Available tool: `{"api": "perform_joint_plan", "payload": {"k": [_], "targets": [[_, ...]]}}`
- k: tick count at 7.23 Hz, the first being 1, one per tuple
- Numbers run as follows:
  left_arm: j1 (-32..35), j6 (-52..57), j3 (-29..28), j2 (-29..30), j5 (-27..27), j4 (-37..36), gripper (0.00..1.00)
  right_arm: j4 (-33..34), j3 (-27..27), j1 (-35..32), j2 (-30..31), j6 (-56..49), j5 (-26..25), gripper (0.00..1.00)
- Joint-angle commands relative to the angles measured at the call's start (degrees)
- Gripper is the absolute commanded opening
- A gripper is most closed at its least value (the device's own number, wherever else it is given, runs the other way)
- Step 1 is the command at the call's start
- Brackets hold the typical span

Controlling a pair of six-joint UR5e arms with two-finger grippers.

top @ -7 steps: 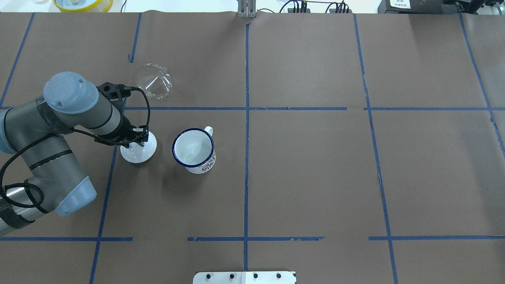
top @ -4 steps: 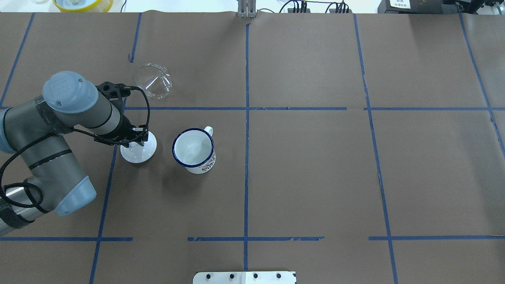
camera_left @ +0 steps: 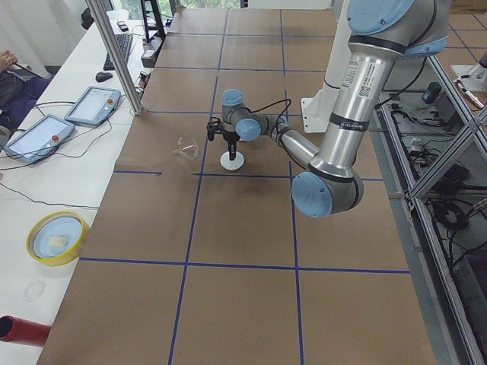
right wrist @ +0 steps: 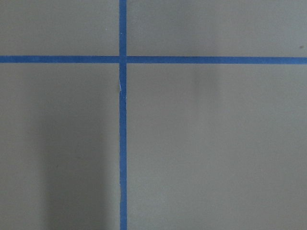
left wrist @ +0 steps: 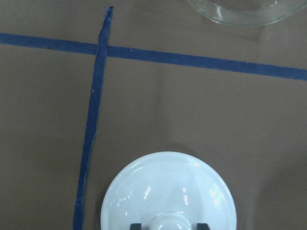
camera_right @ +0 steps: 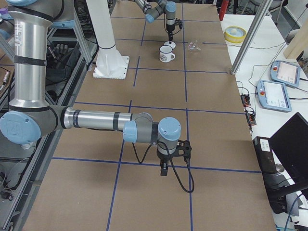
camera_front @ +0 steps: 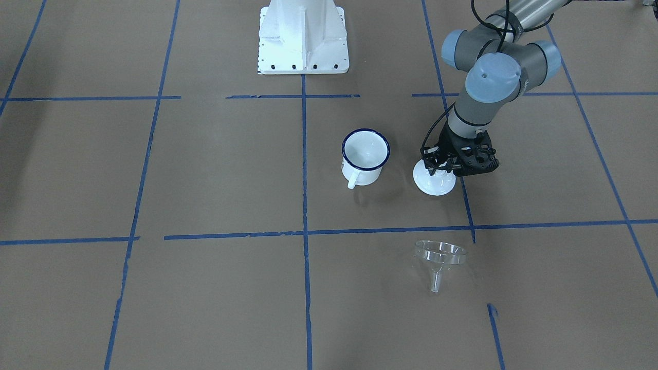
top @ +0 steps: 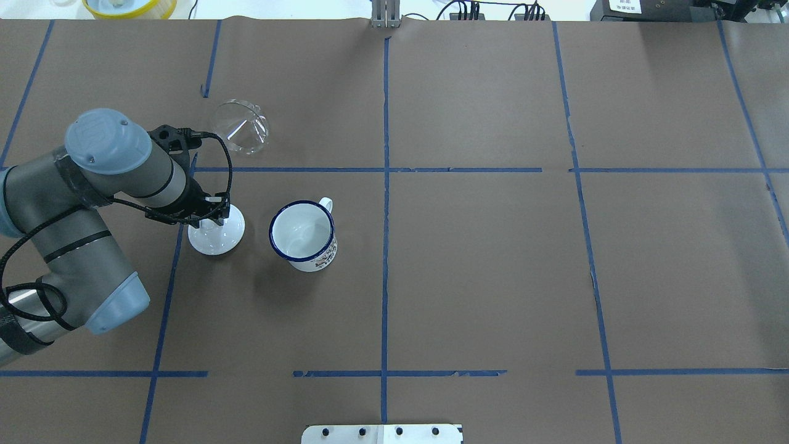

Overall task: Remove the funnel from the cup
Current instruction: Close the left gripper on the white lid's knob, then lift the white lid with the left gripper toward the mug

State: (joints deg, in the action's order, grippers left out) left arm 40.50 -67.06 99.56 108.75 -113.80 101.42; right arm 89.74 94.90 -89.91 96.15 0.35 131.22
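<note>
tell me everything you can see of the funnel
The funnel is clear, glass or plastic by its look, with a wide conical bowl and short narrow spout. It lies tipped on the brown paper table, out of the cup, spout pointing away from the robot, across a blue tape line from the cup. Only the table touches it.
</note>
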Motion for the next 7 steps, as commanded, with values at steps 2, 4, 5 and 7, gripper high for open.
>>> {"api": "perform_joint_plan", "payload": {"k": [2, 4, 5, 7], "targets": [[0.0, 0.0, -0.1, 0.1, -0.1, 0.0, 0.45, 0.0, 0.0, 0.0, 0.0, 0.0, 0.0, 1.00], [0.1, -0.1, 0.2, 0.1, -0.1, -0.1, 0.05, 0.0, 0.0, 0.0, 0.0, 0.0, 0.0, 1.00], [1.1, 0.0, 1.6, 0.0, -0.2, -1.0, 0.00, 0.0, 0.0, 0.0, 0.0, 0.0, 0.0, 1.00], [6.3, 0.2, 12.2, 0.2, -0.5, -14.0, 0.00, 0.0, 0.0, 0.0, 0.0, 0.0, 0.0, 1.00]]}}
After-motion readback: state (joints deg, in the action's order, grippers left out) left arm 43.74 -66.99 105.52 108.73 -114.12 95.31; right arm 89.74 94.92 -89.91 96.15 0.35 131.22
